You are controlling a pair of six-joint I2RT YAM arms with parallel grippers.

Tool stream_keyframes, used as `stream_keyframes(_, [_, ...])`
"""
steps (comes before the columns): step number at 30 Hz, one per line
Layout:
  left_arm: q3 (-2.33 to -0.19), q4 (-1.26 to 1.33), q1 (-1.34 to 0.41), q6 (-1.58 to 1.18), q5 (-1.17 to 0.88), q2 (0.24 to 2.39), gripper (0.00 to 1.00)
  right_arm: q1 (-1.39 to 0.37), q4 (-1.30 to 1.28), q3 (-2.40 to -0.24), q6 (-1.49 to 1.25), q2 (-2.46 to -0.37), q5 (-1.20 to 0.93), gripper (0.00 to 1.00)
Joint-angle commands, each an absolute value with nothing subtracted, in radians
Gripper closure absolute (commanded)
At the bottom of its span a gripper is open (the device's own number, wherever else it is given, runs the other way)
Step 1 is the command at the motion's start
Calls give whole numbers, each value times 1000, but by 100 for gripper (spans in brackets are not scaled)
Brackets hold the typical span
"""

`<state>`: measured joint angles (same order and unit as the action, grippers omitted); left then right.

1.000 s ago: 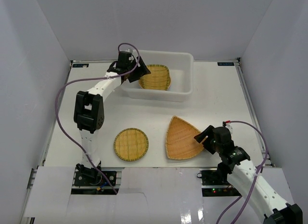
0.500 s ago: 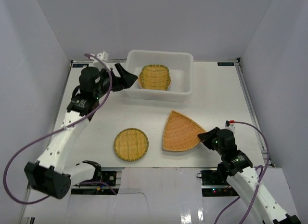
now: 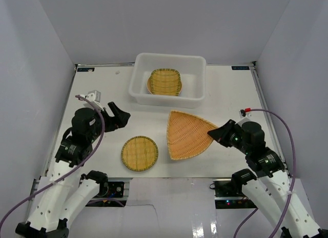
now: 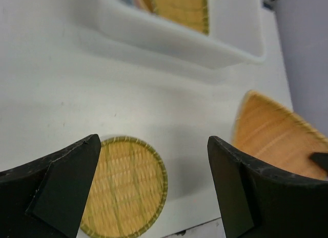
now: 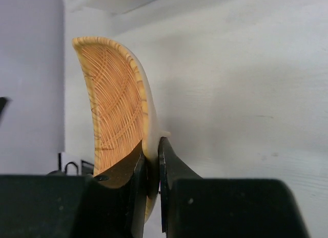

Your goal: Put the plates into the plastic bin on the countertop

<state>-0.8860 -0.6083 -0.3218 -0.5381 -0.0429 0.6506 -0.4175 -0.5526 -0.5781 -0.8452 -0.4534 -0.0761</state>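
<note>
Two black fingers (image 5: 177, 176) at the bottom centre pinch the rim of the fan-shaped woven tray (image 5: 115, 105). The tray stands edge-on, curving toward the upper left. White tabletop (image 5: 246, 94) fills the right, and a grey wall (image 5: 31, 69) runs along the left.

A white translucent rectangular plastic bin (image 3: 166, 101) sat at the back centre of the flat white desk (image 3: 230, 100), a rectangular woven bamboo tray (image 3: 165, 82) inside it. Nearer the front lay a round woven bamboo tray (image 3: 139, 153), a fan-shaped woven bamboo tray (image 3: 185, 135) just to its right.
</note>
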Motion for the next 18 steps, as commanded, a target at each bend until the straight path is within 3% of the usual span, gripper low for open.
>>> stream_keyframes(1, [-830, -802, -321, -635, 26, 735, 4, -420, -379, -738, -847, -544, -254, 92])
stream_keyframes(6, [-790, -856, -319, -770, 67, 741, 4, -422, -190, -903, -848, -711, -307, 92])
stream_keyframes(14, [-781, -946, -321, -864, 135, 854, 2, -410, 44, -1230, -684, -1214, -186, 92])
stream_keyframes(18, [-739, -953, -321, -873, 88, 900, 2, -379, 72, -1431, -657, -1466, -237, 92])
